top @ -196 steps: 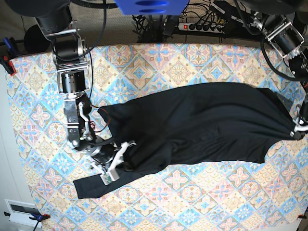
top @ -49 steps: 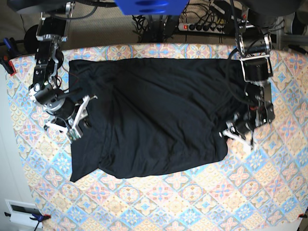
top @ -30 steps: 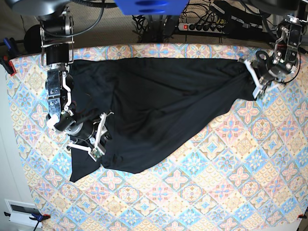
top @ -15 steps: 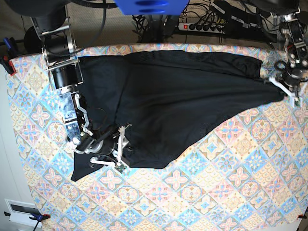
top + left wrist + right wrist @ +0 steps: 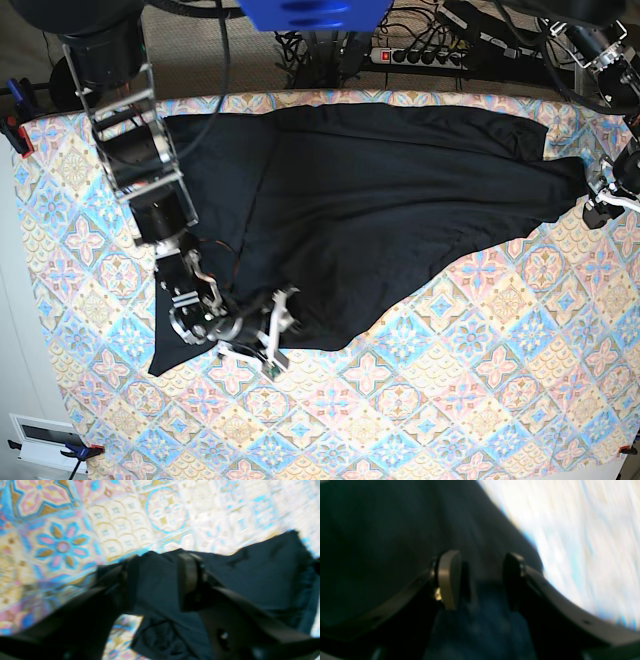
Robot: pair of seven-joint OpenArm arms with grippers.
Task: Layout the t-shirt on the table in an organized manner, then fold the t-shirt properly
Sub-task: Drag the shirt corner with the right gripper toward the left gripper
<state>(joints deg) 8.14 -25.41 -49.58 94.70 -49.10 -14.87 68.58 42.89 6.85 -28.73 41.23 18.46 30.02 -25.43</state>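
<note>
Left wrist view: we list the left gripper (image 5: 156, 580), jaws apart, t-shirt (image 5: 250, 580) fabric between them, over the table (image 5: 75, 530).

Right wrist view: right gripper (image 5: 480, 580), jaws apart over black fabric.

Base view: t-shirt (image 5: 380, 210) spread across upper centre.

My base camera looks straight down from overhead on the whole table (image 5: 480, 400), far off. My left wrist camera sits close behind my left gripper (image 5: 157, 580), facing out over the t-shirt (image 5: 250, 580) edge and table cloth. My right wrist camera sits equally close behind my right gripper (image 5: 480, 580), blurred. All three views share the t-shirt.
</note>
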